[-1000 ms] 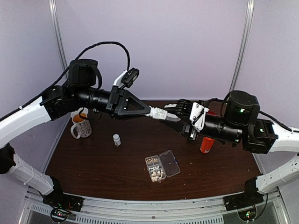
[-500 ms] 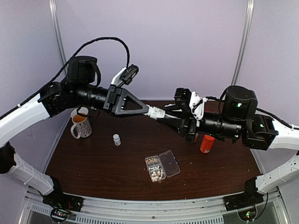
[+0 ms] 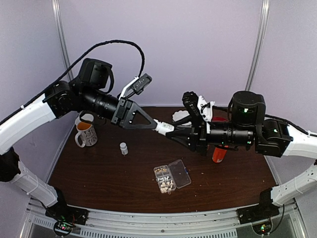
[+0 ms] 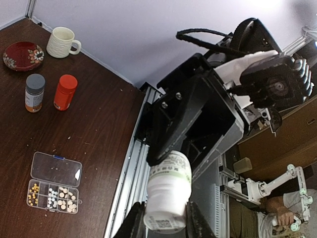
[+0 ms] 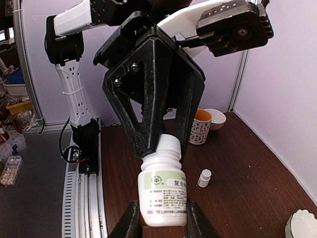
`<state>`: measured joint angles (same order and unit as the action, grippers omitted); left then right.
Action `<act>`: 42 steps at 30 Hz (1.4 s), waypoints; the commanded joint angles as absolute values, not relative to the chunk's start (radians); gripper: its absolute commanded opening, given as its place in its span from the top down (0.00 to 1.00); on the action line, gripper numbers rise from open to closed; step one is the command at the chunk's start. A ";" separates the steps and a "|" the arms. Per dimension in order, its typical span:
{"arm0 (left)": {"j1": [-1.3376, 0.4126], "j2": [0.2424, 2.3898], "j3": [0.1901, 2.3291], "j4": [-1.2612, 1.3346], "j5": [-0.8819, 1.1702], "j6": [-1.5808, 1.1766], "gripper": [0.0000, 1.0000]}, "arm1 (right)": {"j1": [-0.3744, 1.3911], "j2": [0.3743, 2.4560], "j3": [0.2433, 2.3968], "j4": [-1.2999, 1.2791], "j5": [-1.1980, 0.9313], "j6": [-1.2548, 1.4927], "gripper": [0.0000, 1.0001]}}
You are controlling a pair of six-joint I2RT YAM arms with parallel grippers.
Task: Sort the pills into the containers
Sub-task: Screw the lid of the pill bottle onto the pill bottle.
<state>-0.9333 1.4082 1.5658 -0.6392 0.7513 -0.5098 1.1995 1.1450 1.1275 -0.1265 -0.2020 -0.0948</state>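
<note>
Label: we read "复合" on white bottle point(image 5: 161, 191)
Claws: left gripper point(image 4: 163, 223), right gripper point(image 5: 159, 218) clamp it
Cells: cream pills point(image 4: 62, 202) in clear containers point(image 4: 42, 189)

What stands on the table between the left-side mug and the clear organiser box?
A small white bottle, upright, apart from both mug and organiser box; the top external view shows it.

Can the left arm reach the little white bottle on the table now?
Probably not yet: the left gripper is shut on the bigger white bottle, held mid-air. Nothing stands close around the little white bottle.
</note>
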 commanded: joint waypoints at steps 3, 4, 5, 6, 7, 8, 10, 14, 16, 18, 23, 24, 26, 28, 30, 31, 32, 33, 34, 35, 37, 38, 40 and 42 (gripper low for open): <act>-0.977 1.494 1.610 -0.660 0.682 -0.508 0.81 | 1.217 1.156 1.156 -0.004 -0.264 -0.064 1.00; -0.976 1.516 1.638 -0.681 0.712 -0.517 0.83 | 1.220 1.145 1.135 0.010 -0.225 -0.092 1.00; -0.977 1.536 1.659 -0.697 0.734 -0.523 0.83 | 1.222 1.139 1.118 0.026 -0.186 -0.126 1.00; -0.977 1.547 1.666 -0.703 0.737 -0.529 0.83 | 1.224 1.137 1.108 0.031 -0.155 -0.160 1.00; -0.978 1.547 1.666 -0.702 0.727 -0.537 0.83 | 1.224 1.138 1.104 0.031 -0.125 -0.193 1.00; -0.978 1.541 1.662 -0.693 0.720 -0.549 0.83 | 1.227 1.140 1.102 0.032 -0.103 -0.230 1.00; -0.978 1.532 1.645 -0.641 0.728 -0.587 0.83 | 1.236 1.141 1.080 0.066 -0.050 -0.306 1.00; -0.977 1.524 1.617 -0.563 0.771 -0.695 0.83 | 1.261 1.148 1.050 0.129 0.048 -0.463 1.00; -0.977 1.516 1.607 -0.553 0.761 -0.746 0.83 | 1.276 1.150 1.039 0.151 0.082 -0.542 1.00; -0.977 1.504 1.585 -0.528 0.761 -0.808 0.83 | 1.305 1.151 1.012 0.214 0.130 -0.631 1.00; -0.976 1.474 1.507 -0.402 0.799 -0.943 0.83 | 1.352 1.168 0.951 0.395 0.247 -0.802 1.00; -0.976 1.469 1.502 -0.397 0.795 -0.952 0.83 | 1.355 1.169 0.945 0.418 0.251 -0.816 1.00; -0.977 1.461 1.495 -0.389 0.798 -0.969 0.83 | 1.360 1.168 0.931 0.456 0.251 -0.845 1.00; -0.977 1.457 1.479 -0.343 0.821 -1.010 0.83 | 1.368 1.167 0.913 0.508 0.262 -0.873 1.00; -0.976 1.448 1.455 -0.270 0.842 -1.063 0.83 | 1.373 1.161 0.888 0.571 0.267 -0.891 1.00; -0.976 1.442 1.447 -0.247 0.846 -1.079 0.83 | 1.373 1.157 0.879 0.594 0.258 -0.897 1.00; -0.976 1.441 1.445 -0.238 0.848 -1.085 0.82 | 1.374 1.152 0.873 0.609 0.250 -0.898 1.00; -0.976 1.440 1.446 -0.240 0.850 -1.087 0.82 | 1.373 1.149 0.870 0.615 0.238 -0.897 1.00; -0.977 1.439 1.446 -0.241 0.856 -1.086 0.82 | 1.373 1.148 0.871 0.615 0.229 -0.897 1.00; -0.977 1.440 1.447 -0.235 0.863 -1.088 0.82 | 1.373 1.147 0.873 0.614 0.222 -0.892 1.00; -0.979 1.438 1.447 -0.228 0.878 -1.089 0.82 | 1.370 1.136 0.869 0.607 0.177 -0.873 1.00; -0.978 1.438 1.448 -0.231 0.881 -1.086 0.82 | 1.369 1.130 0.869 0.595 0.149 -0.865 1.00; -0.979 1.438 1.452 -0.251 0.882 -1.075 0.82 | 1.361 1.124 0.886 0.552 0.112 -0.841 1.00; -0.981 1.440 1.461 -0.279 0.885 -1.044 0.82 | 1.345 1.124 0.918 0.495 0.087 -0.794 1.00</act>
